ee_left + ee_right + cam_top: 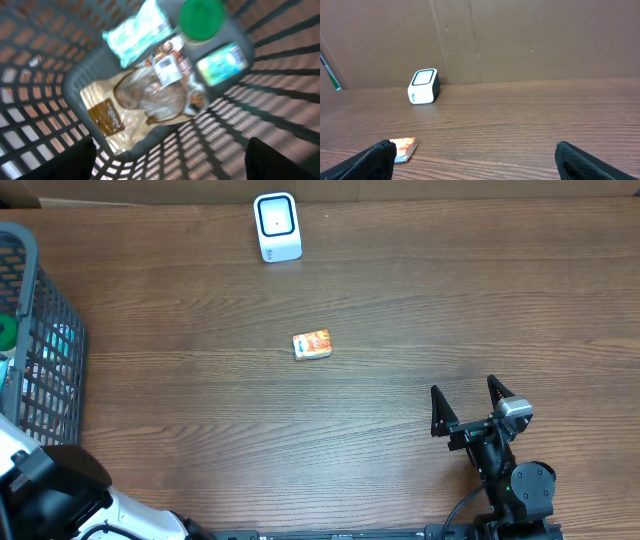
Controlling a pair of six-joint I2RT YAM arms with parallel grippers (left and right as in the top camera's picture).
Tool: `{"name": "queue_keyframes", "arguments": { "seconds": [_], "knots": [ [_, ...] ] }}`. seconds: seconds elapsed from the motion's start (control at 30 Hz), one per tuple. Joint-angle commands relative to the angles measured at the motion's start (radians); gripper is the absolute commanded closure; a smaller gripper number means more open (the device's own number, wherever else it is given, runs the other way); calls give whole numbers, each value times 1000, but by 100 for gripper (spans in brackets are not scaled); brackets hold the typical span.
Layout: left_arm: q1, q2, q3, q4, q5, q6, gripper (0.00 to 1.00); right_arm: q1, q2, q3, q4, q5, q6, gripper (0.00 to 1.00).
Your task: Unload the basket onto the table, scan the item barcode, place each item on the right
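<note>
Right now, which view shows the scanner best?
Overhead: the scanner is whole, sharp and seen from above. Right wrist shows it slightly larger, but side-on. Left wrist misses it, looking only into the basket.

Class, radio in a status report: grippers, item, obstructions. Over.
Left gripper open over basket, empty. Right gripper open, empty. Packet on table, untouched. Nothing between it and scanner.

Premises: a mock shop checkout laid out on a robot test bench.

Evidence:
- A white barcode scanner (424,86) stands on a wood-grain table (520,120), ahead and to the left of the jaws of the right gripper (475,147).
- Plain cardboard sheeting (530,40) forms the backdrop behind it.
- Directly below the jaws of the left gripper (171,150), a grey shopping basket (45,100) holds packaged groceries (145,95).
- Robot arms (505,470) are mounted at the table's edge.
</note>
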Motion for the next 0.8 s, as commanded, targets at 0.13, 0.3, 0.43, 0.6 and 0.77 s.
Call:
{"name": "queue_keyframes", "arguments": {
  "seconds": [0.13, 0.3, 0.43, 0.6, 0.77],
  "knots": [
    [108, 22, -297, 160, -16, 6, 12, -3, -11, -11, 5, 2, 3, 0],
    [138, 22, -459, 299, -14, 133, 0, -3, -11, -11, 5, 2, 2, 0],
    [138, 22, -573, 391, 7, 209, 1, -3, -11, -11, 5, 2, 3, 0],
    [138, 22, -642, 458, 20, 222, 0, -3, -11, -11, 5, 2, 3, 0],
    [138, 22, -686, 500, 21, 303, 1, -3, -11, -11, 5, 2, 3, 0]
  ]
}}
